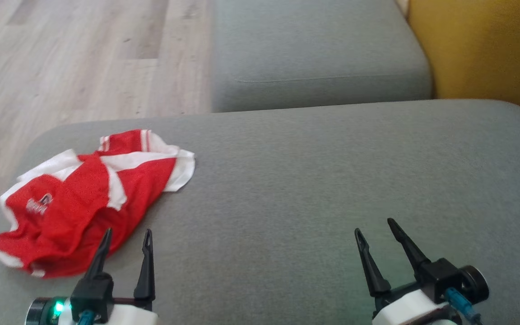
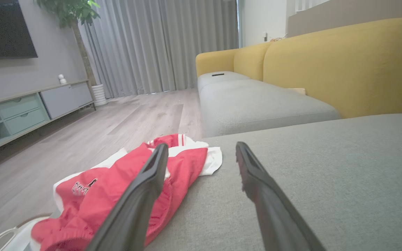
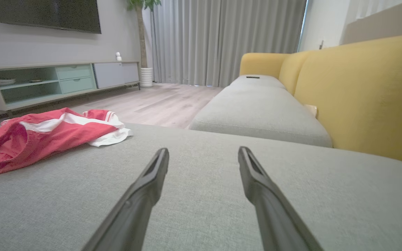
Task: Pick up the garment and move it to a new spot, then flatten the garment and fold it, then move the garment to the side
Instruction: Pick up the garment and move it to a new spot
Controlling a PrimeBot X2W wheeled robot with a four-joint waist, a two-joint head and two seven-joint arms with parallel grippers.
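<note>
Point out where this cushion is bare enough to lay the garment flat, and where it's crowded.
Free: the grey cushion from the garment across to the yellow backrest, including ahead of the right gripper; the farther cushion too. Crowded: the left side, where the crumpled garment lies by the left gripper.
</note>
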